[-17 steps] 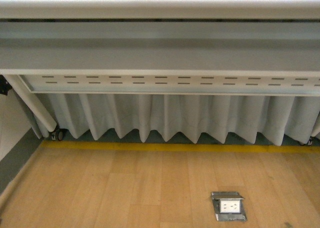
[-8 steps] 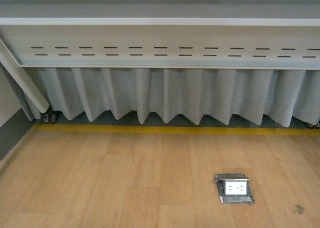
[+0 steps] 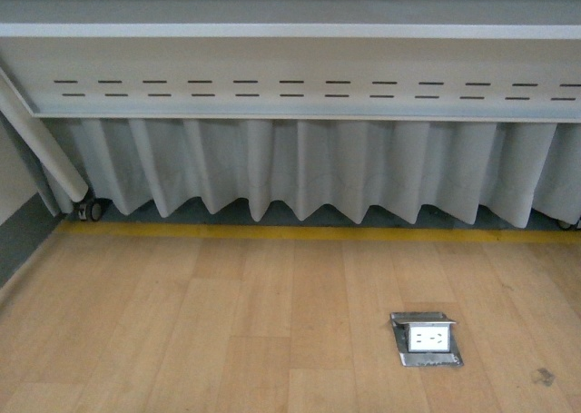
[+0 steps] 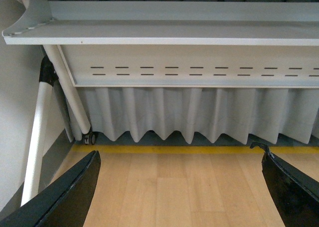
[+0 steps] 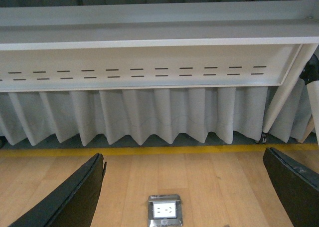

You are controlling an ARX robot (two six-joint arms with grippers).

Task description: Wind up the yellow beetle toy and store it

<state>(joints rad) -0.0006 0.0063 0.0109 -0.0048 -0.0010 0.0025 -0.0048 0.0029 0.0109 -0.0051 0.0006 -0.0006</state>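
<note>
Both claws are spread wide and hold nothing: the left gripper [image 4: 179,197] and right gripper [image 5: 184,197] hang above the wooden floor [image 3: 227,322], facing the table [image 3: 290,68]. A floor outlet [image 3: 428,339] lies in front of that table. The yellow beetle toy appears in no view.

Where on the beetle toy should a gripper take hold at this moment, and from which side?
That cannot be told: the toy shows in no view. All three cameras look under the table at the curtain and wood floor. Both the left gripper and right gripper are open and empty.
</note>
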